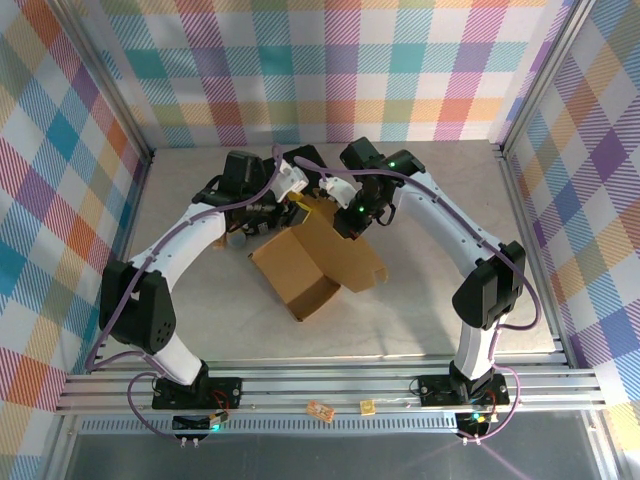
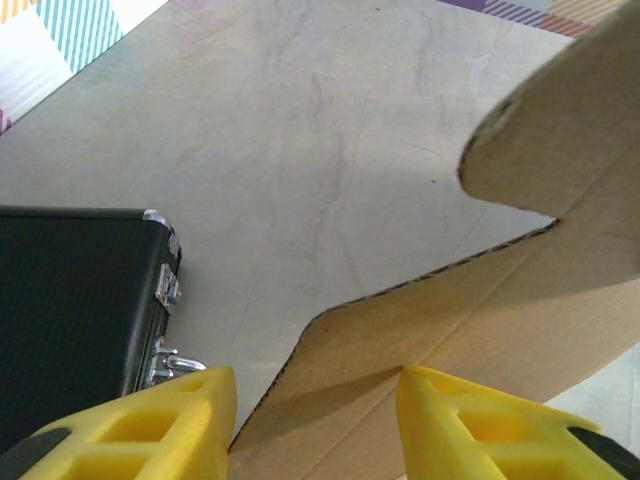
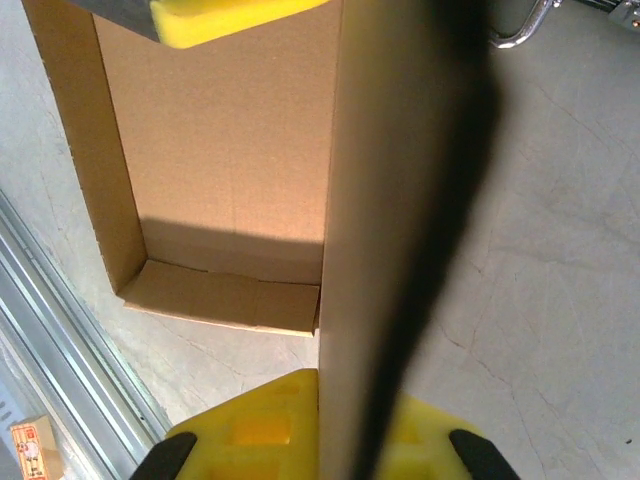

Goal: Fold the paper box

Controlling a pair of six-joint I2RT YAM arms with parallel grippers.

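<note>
The paper box [image 1: 315, 255] is brown cardboard, partly folded, in the middle of the table with its open tray towards the near edge. My right gripper [image 3: 330, 430] is shut on an upright panel of the paper box [image 3: 380, 200], seen edge-on between its yellow fingers [image 3: 250, 430]; from above, the right gripper [image 1: 342, 225] is at the box's far side. My left gripper [image 2: 315, 420] stands with jaws apart over a flat flap of the paper box [image 2: 480, 320]; its right finger [image 2: 470, 420] touches a crease, while its left finger [image 2: 170, 425] is off the flap's edge. From above, the left gripper [image 1: 293, 205] is at the far left corner.
A black hard case [image 2: 70, 290] with metal latches lies on the table just left of the flap. A metal rail [image 1: 330, 385] runs along the near edge, with two small items [image 1: 320, 410] on it. Plaid walls close in the table on three sides.
</note>
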